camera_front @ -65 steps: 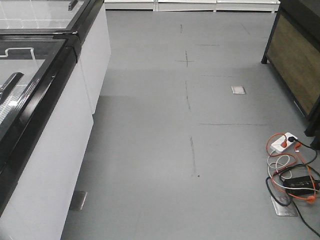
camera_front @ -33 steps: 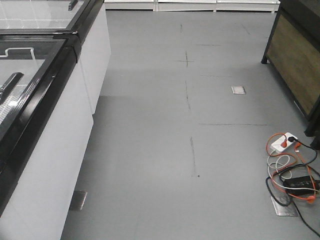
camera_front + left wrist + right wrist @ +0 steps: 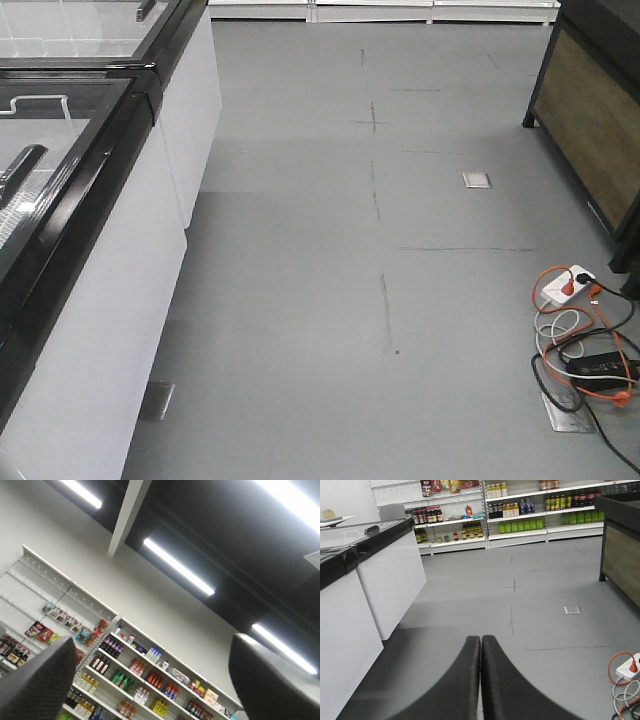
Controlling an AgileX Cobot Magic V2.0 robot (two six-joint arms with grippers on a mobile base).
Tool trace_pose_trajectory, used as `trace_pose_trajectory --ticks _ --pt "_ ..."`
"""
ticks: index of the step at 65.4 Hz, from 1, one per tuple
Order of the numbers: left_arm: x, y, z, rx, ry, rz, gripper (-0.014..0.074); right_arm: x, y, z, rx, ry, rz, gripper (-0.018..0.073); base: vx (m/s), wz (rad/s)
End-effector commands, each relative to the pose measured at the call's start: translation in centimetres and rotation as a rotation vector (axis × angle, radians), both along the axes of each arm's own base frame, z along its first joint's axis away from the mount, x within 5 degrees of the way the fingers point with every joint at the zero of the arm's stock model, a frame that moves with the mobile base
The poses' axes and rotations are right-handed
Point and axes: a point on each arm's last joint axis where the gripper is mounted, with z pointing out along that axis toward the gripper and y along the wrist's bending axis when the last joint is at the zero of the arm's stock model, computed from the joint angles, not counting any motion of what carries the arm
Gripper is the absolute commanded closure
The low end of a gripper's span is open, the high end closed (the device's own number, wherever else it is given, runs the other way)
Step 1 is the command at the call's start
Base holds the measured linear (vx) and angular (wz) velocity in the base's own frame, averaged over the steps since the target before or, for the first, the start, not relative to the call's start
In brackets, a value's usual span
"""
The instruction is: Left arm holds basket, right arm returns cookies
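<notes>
The basket and cookies are showing in no view, the left hand (image 3: 152,647) is gaping empty toward the ceiling (image 3: 225,530) and the right hand (image 3: 480,641) is pressing together on nothing, so rolling on to find them is probably risking a snag on the cables (image 3: 585,335) lying on the floor (image 3: 300,250).

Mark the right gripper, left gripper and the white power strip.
right gripper (image 3: 480,639): right wrist view, seam between the shut fingertips.
left gripper (image 3: 153,640): left wrist view, midway between the open fingertips.
white power strip (image 3: 567,285): front view, top face.
</notes>
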Motion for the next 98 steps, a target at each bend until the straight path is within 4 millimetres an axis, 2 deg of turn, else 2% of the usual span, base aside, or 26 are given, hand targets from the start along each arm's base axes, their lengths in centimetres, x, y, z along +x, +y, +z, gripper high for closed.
trace_pose_trajectory --ticks 1,8,14,28,38,45,59,67,78,98 --pt "1.4 0.5 0.9 -0.065 -0.047 0.027 -0.0054 0.1 0.0 -0.1 -0.001 -0.052 -0.004 0.0567 0.00 0.00" --pt "3.1 1.7 0.5 -0.239 -0.067 0.074 -0.0019 0.1 0.0 -0.1 -0.001 -0.052 -0.004 0.0567 0.00 0.00" --pt "4.3 2.9 -0.1 -0.342 -0.076 0.184 0.0027 0.1 0.0 -0.1 -0.001 -0.052 -0.004 0.0567 0.00 0.00" --pt "6.3 4.1 -1.9 -0.379 0.056 0.357 0.0085 0.1 0.0 -0.1 -0.001 -0.052 -0.004 0.0567 0.00 0.00" --pt "6.8 4.8 -2.2 -0.415 0.040 0.433 0.0085 0.1 0.0 -0.1 -0.001 -0.052 -0.004 0.0567 0.00 0.00" --pt "8.1 4.7 -2.0 -0.437 0.074 0.412 0.0085 0.1 0.0 -0.1 -0.001 -0.052 -0.004 0.0567 0.00 0.00" --pt "10.7 4.5 0.9 -0.449 0.047 0.376 0.0085 0.1 0.0 -0.1 -0.001 -0.052 -0.004 0.0567 0.00 0.00" --pt "12.7 5.0 1.5 -0.459 0.087 0.363 0.0085 0.1 0.0 -0.1 -0.001 -0.052 -0.004 0.0567 0.00 0.00" --pt "15.4 6.7 0.3 -0.514 0.203 0.352 0.0085 0.1 0.0 -0.1 -0.001 -0.052 -0.004 0.0567 0.00 0.00" --pt "17.0 8.9 -1.9 -0.549 0.333 0.358 0.0085 0.1 0.0 -0.1 -0.001 -0.052 -0.004 0.0567 0.00 0.00"
